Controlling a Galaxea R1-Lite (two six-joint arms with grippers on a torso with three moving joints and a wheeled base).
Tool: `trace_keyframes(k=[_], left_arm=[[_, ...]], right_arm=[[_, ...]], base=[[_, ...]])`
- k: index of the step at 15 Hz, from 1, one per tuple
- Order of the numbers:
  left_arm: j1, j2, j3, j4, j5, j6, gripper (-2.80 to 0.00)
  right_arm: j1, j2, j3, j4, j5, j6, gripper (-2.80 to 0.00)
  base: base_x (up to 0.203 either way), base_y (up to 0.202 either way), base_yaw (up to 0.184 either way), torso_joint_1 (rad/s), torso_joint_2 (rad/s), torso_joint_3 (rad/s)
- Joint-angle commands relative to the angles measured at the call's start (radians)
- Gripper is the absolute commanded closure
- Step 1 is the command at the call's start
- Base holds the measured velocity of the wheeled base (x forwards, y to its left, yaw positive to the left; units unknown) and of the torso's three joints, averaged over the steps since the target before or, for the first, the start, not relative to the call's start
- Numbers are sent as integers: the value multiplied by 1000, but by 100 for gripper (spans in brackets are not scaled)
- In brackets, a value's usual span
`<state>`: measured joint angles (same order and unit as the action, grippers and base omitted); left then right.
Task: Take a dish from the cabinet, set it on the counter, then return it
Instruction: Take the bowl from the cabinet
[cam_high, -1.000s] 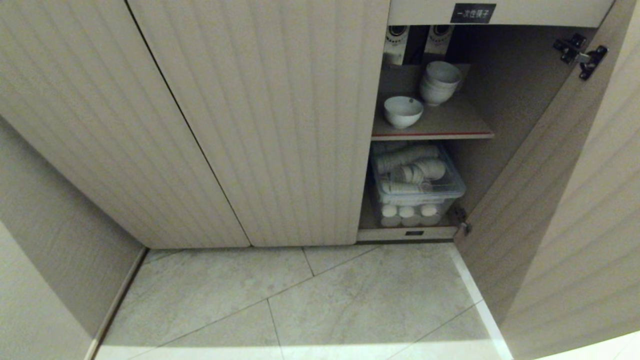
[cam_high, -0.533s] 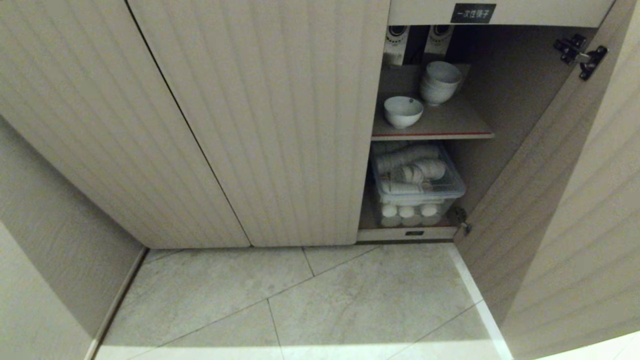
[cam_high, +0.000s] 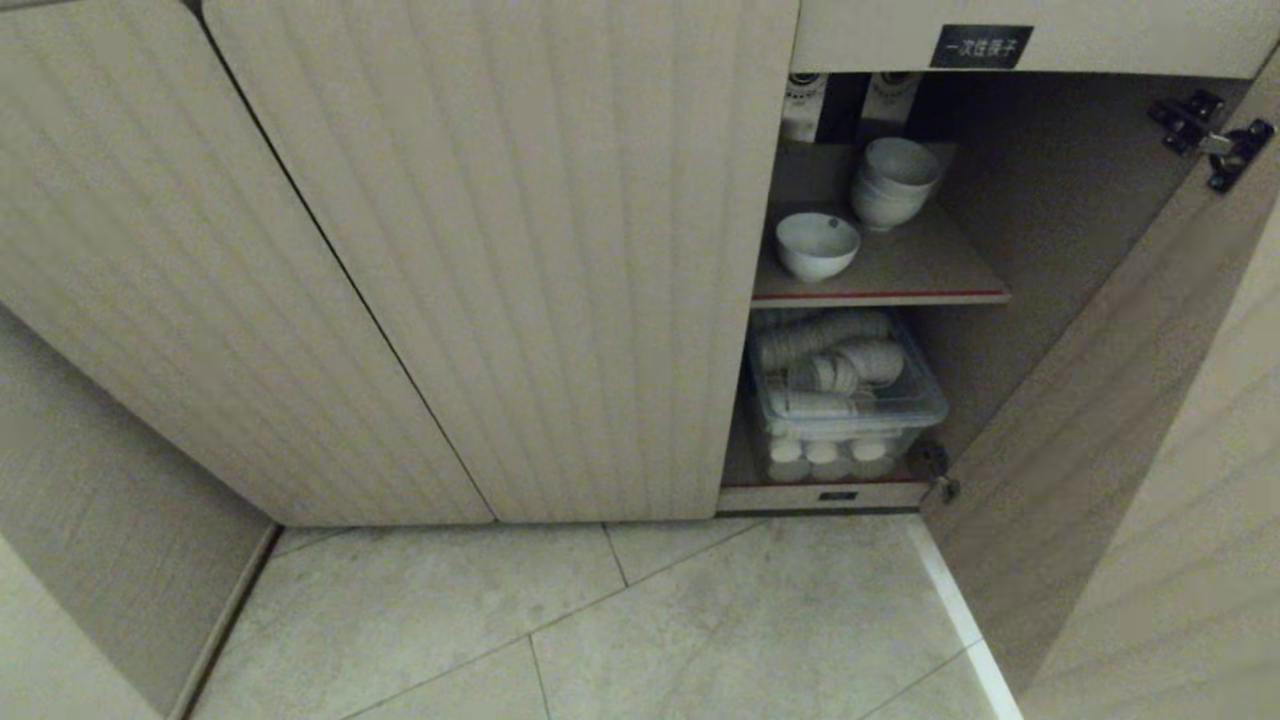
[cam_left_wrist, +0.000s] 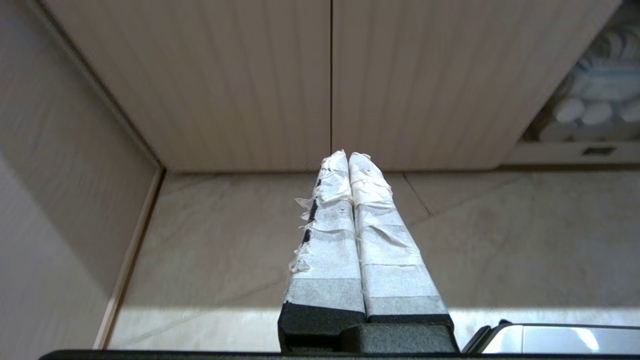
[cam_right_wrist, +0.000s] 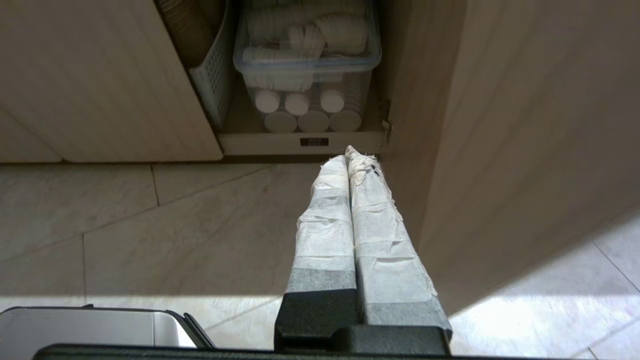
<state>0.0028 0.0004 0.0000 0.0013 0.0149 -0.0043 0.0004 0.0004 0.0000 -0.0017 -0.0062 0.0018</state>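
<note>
Dish: small round white bowl, glossy, plain, sitting upright on the cabinet's red-edged shelf, near the shelf's front edge, hollow showing, w/ a small dark spot on the inner wall. It narrows toward the base; foot itself hard to make out from above. Nothing touches it.

Relative to the dish: stack of nested white bowls stands just behind and to the robot's right, same shelf, close but apart. Black label w/ white characters is on the rail above the opening. Below the shelf, a clear plastic bin holds sleeves of white disposable cups; in the right wrist view that same bin sits beside a white perforated basket. Ribbed closed doors fill everything to the dish's left; the open door swings out to its right, black hinge at top. Tiled floor lies in front.

Neither arm shows in the head view. Left tool: tape-wrapped fingers pressed together, nothing between them, pointing at the closed doors low above the floor, well left of the dish. Right tool: fingers also together, empty, aimed at the cabinet's bottom sill by the open door, below the dish's level.
</note>
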Motion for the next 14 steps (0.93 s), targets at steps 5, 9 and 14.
trace_keyframes(k=[5, 9, 14], left_arm=[[0, 0, 0, 0, 0, -2, 0], [0, 0, 0, 0, 0, -2, 0], [0, 0, 0, 0, 0, 0, 0]], right_arm=[[1, 0, 0, 0, 0, 0, 0], [0, 0, 0, 0, 0, -1, 0], [1, 0, 0, 0, 0, 0, 0]], base=[[199, 0, 2, 4, 2, 4], [201, 0, 3, 3, 1, 2], [196, 0, 1, 2, 4, 1]])
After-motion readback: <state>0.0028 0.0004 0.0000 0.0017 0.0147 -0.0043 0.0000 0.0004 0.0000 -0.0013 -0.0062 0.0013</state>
